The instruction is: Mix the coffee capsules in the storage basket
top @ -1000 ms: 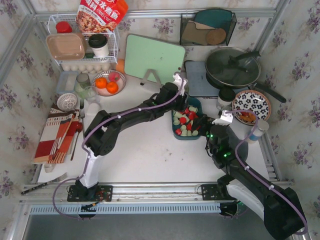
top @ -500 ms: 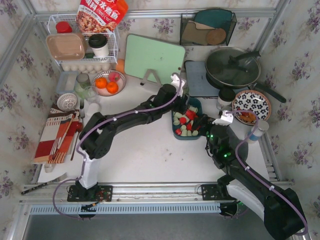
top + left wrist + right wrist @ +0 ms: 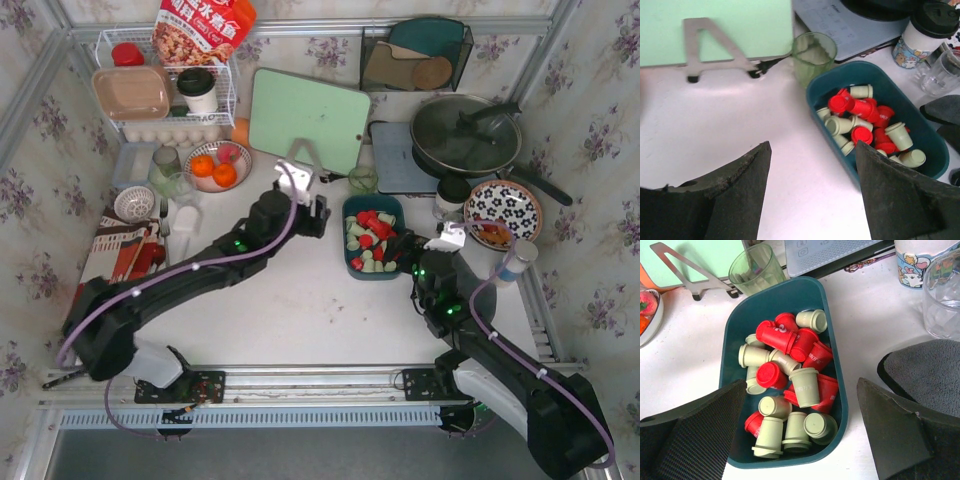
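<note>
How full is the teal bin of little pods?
Partly full: the storage basket holds red and pale green coffee capsules jumbled on its floor, all below the rim, and its far end is bare.

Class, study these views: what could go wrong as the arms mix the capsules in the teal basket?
The coffee capsules lie heaped in the shallow storage basket; a stir may flick some over its wall.
The green glass cup stands close by the basket's far corner; a shoved basket could tip it.
The clear glass stands near the open right gripper; a sideways sweep might hit it.
</note>
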You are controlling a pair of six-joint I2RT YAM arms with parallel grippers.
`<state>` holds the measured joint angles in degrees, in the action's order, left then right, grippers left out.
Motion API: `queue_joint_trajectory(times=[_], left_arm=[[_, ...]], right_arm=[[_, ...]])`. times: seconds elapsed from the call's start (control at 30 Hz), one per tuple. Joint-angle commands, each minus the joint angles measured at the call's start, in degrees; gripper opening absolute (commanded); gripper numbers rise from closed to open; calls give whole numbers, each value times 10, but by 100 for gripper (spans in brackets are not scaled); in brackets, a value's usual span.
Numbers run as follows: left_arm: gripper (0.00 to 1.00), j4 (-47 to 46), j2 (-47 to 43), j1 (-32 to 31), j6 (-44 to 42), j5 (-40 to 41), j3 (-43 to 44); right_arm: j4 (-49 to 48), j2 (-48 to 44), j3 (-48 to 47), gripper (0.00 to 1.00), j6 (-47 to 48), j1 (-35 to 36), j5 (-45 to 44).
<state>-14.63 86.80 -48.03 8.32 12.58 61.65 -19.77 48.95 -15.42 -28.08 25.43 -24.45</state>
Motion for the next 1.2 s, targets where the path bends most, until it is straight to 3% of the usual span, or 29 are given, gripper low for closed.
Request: queue_joint_trajectory(times=[0.0,0.3,0.5,0.63,0.67,0.87,0.97,1.0,1.17], left_arm=[[71,14,-99,0,0,53,-68],[72,142,-355,2,8,209,-220],[75,228,-532,6,28,335,-289],[93,269,-618,10,62,424,-341],[100,278,-632,11,78,452,-356],[99,359,-686,21,201,581,-415],[99,450,-685,22,356,620,-407],[99,461,-683,23,371,620,-401],[99,412,-647,22,271,548,-374]], right_arm=[[-23,-9,4,100,-4,0,-15],[-27,-53,21,100,-2,0,-51],[-11,-60,21,100,-22,0,-128],[-17,-69,23,100,4,0,-170],[-27,-71,25,100,26,0,-171],[-129,-72,69,100,174,0,-170],[-228,-65,109,100,246,1,-154],[-247,-63,121,100,271,0,-135],[-317,-25,168,100,329,1,-108]])
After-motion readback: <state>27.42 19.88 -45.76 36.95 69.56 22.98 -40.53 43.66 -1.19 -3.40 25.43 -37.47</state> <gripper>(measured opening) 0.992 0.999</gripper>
